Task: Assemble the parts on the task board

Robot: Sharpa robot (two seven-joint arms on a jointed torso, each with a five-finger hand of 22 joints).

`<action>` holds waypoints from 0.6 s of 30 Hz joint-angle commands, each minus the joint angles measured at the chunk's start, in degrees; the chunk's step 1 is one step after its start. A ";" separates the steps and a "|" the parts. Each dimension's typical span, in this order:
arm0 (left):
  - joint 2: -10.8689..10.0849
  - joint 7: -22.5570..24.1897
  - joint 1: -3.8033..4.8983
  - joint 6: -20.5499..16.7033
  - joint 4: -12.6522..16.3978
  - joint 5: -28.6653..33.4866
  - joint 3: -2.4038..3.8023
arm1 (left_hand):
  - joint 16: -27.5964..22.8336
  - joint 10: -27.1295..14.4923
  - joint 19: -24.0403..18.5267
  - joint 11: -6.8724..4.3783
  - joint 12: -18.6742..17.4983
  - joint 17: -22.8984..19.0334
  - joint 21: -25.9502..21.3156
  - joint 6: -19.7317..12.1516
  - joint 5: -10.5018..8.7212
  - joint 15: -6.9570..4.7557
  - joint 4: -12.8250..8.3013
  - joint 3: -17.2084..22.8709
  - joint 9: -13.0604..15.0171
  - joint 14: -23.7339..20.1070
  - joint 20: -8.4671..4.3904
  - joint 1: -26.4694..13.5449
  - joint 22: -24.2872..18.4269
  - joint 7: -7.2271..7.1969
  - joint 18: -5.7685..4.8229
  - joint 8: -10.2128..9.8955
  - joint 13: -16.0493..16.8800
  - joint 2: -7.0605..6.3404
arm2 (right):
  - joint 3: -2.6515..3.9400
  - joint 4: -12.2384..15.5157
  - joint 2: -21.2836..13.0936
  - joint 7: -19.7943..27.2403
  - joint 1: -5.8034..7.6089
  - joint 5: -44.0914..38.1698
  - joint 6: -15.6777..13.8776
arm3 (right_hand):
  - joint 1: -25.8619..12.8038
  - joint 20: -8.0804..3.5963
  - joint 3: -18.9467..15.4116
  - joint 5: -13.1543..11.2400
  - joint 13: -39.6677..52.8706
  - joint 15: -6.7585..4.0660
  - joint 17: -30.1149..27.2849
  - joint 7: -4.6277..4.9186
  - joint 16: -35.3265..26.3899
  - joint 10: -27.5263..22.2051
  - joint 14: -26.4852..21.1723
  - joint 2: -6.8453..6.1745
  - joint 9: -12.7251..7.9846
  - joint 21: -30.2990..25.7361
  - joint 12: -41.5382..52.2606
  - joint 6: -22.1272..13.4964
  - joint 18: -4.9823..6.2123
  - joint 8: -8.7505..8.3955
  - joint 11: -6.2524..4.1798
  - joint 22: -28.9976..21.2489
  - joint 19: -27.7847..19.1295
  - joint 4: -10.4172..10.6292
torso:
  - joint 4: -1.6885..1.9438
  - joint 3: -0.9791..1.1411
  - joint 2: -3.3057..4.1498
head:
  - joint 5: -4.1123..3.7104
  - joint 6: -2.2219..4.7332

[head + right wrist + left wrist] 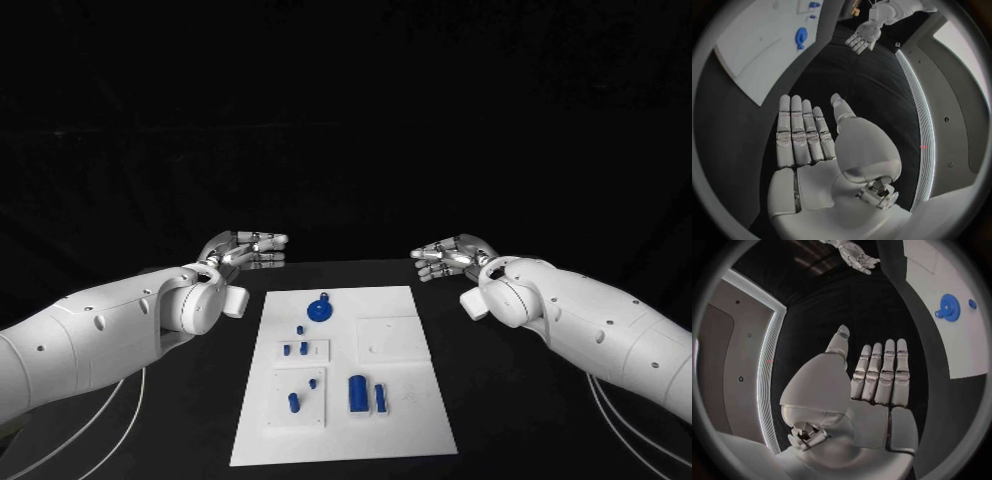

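Both the left hand (pixel 245 250) and right hand (pixel 453 256) hover flat and empty beyond the task board (pixel 389 440), where blue parts (pixel 358 393) sit scattered, fitted or loose I cannot tell.

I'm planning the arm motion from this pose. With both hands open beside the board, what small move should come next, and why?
Hard to settle: both the left hand and the right hand hang open off the far corners of the task board, holding nothing, while the blue parts lie on it. That fits a start or a finish; I'd check the parts' seating before reaching.
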 commanded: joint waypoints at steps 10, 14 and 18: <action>1.34 1.26 -0.42 -1.56 -1.18 2.22 0.31 | -3.69 -59.61 -56.38 -7.33 -3.58 -3.56 -4.96 -57.35 -10.70 -8.03 2.28 6.86 -3.61 -60.57 -7.88 -29.06 -5.38 -6.51 -3.05 -3.93 -3.35 0.36 | -0.23 -2.86 1.52 7.07 0.14 7.45 -1.21 | -29.42 -6.71 2.70 -14.37 -6.56 -6.08 -14.98 -6.86 -6.16 -62.41 -62.40 -4.76 -3.47 -4.14 -4.56 -54.95 -5.83 -3.49 -6.87 -23.71 -57.06 6.91 | 0.30 -0.38 -1.02 | 0.27 0.64; 0.81 2.16 -1.36 -4.02 1.26 2.15 0.88 | -3.69 -59.61 -56.38 -7.33 -3.58 -3.56 -4.96 -57.35 -10.70 -8.03 2.28 6.86 -3.61 -60.57 -7.88 -74.99 -5.38 -6.51 -3.05 -3.93 -3.35 0.36 | -1.30 -0.36 0.70 8.56 0.15 9.37 -3.53 | -72.42 -6.71 2.70 -14.37 -6.56 -6.08 -14.98 -6.86 -6.16 -62.41 -62.40 -4.76 -3.47 -4.14 -4.56 -54.95 -5.83 -3.49 -6.87 -23.71 -57.06 6.91 | 0.59 -0.92 -1.58 | 0.21 0.57; -0.34 4.11 -3.40 -9.38 6.57 2.02 2.13 | -3.69 -59.61 -56.38 -7.33 -3.58 -3.56 -4.96 -57.35 -10.70 -8.03 2.28 6.86 -3.61 -60.57 -7.88 -74.99 -5.38 -6.51 -3.05 -3.93 -3.35 0.36 | -3.58 4.96 -1.04 11.72 0.18 13.44 -8.46 | -72.42 -6.71 2.70 -14.37 -6.56 -6.08 -14.98 -6.86 -6.16 -62.41 -62.40 -4.76 -3.47 -4.14 -4.56 -54.95 -5.83 -3.49 -6.87 -23.71 -57.06 6.91 | 0.61 -0.94 -1.61 | 0.20 0.56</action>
